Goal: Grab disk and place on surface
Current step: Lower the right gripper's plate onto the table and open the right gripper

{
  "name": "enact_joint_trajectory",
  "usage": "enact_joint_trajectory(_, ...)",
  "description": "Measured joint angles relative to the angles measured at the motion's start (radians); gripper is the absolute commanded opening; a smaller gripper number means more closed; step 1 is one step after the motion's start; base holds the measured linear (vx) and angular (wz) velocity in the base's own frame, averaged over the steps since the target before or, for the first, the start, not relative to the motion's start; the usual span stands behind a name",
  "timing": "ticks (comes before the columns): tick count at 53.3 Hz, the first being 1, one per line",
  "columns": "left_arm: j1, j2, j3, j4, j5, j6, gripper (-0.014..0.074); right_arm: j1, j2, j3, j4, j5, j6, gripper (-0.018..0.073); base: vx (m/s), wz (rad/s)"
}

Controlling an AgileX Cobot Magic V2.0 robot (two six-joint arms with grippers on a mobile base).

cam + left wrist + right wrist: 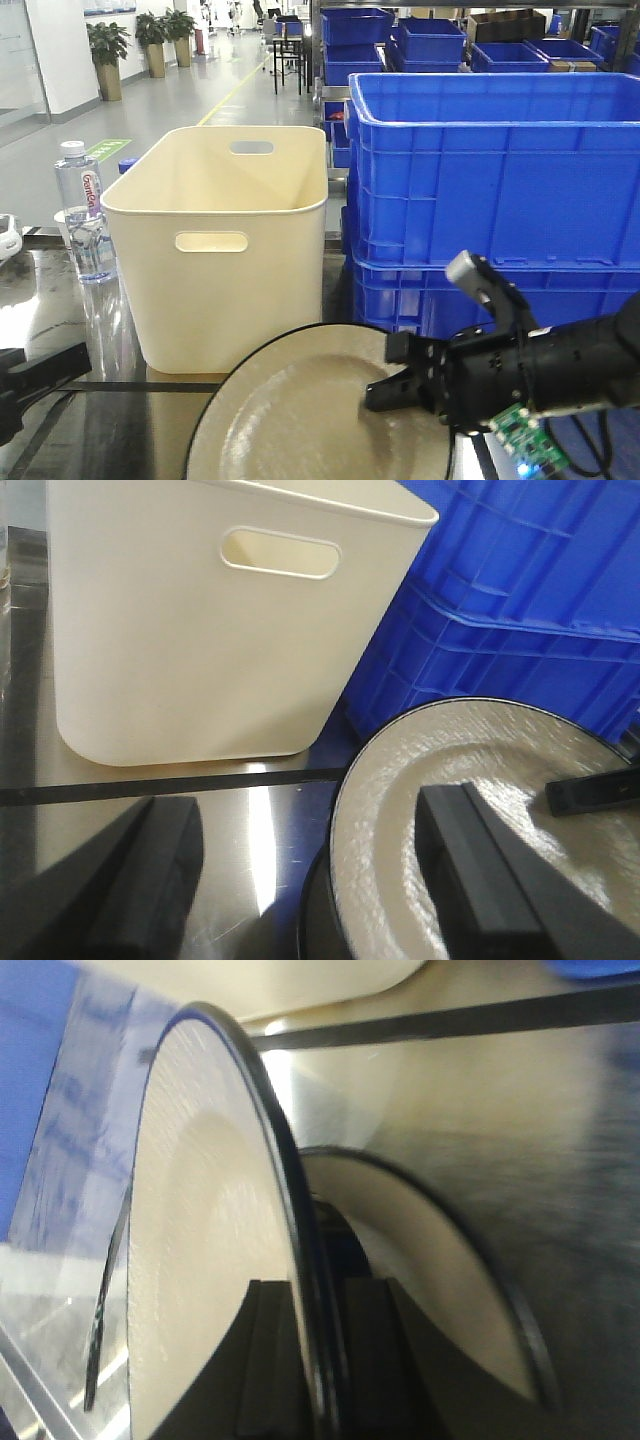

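Right wrist | right claw [318, 1360] clamps disk [210, 1260] rim (edge between fingers) | left claw [310, 880] spread

cream disk [300, 420] black-rimmed, blue crates [495, 165]

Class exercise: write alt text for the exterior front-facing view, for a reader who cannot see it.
The right tool grips the rim of a cream, black-edged disk above the dark tabletop. Behind stand a cream bin, stacked blue crates and a water bottle.
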Motion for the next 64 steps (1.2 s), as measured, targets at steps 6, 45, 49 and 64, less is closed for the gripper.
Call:
enact_joint_trajectory(6,0.0,0.0,0.0,0.0,0.003,0.004,0.0552,0.04,0.0,0.004,0.014,-0.03,-0.038,0.0055,0.0,0.0)
enact_joint_trajectory(45,0.0,0.0,0.0,0.0,0.022,0.007,0.0552,0.065,-0.011,0.004,-0.254,-0.028,-0.29,0.0552,0.0,0.0)
enact_joint_trajectory(49,0.0,0.0,0.0,0.0,0.028,0.007,0.0552,0.065,-0.05,0.004,-0.3,-0.05,-0.289,0.0552,0.0,0.0)
enact_joint_trajectory(64,0.0,0.0,0.0,0.0,0.03,0.007,0.0552,0.065,-0.173,0.004,-0.421,-0.087,-0.184,0.0552,0.0,0.0)
